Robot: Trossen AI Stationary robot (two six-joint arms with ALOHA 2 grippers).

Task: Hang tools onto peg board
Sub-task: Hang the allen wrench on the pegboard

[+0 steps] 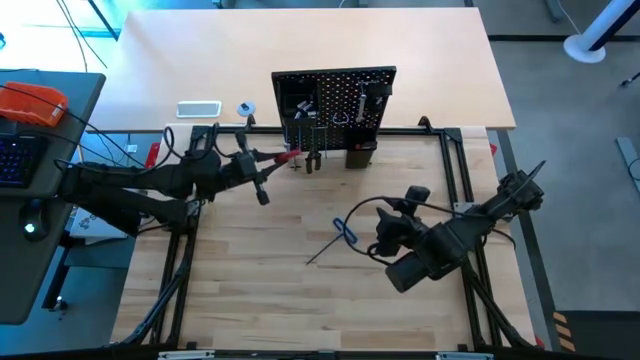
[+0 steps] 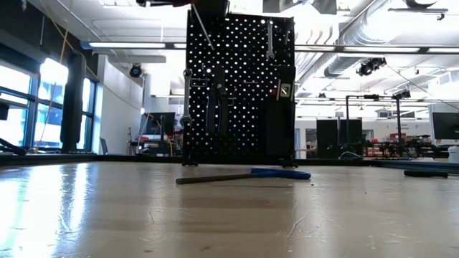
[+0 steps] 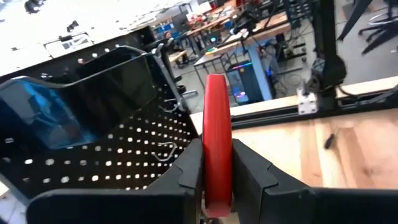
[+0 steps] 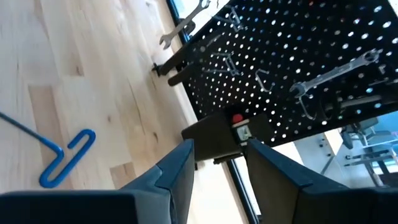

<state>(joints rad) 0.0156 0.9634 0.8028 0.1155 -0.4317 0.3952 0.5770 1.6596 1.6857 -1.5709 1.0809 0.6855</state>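
Note:
The peg board (image 1: pixel 335 105) stands upright at the middle of the table's far side, with silver wrenches (image 4: pixel 336 71) on its hooks. My left gripper (image 1: pixel 272 163) comes in from the left, just in front of the board's left part, and is shut on the red-handled T hex key. A blue-handled T hex key (image 1: pixel 340 235) lies flat on the wood near the table's middle. To the right of it my right gripper (image 1: pixel 392 222) hovers open and holds nothing, pointing toward the board (image 4: pixel 298 56). My left gripper pinches the T hex key's red handle (image 3: pixel 216 137) between its two fingers (image 3: pixel 186 174). The fingers come about level from the table's left and lie along the handle, which sticks out past their tips toward the peg board (image 3: pixel 93 124). The red-handled T hex key is lifted clear of the table.
Dark tools hang low on the board's left (image 1: pixel 312 155), and a small black bin (image 4: pixel 214 140) sits at its foot. Black frame rails (image 1: pixel 460 170) border the wooden table. Behind the board a lighter table carries a white object (image 1: pixel 199 109) and a small roll (image 1: pixel 246 109).

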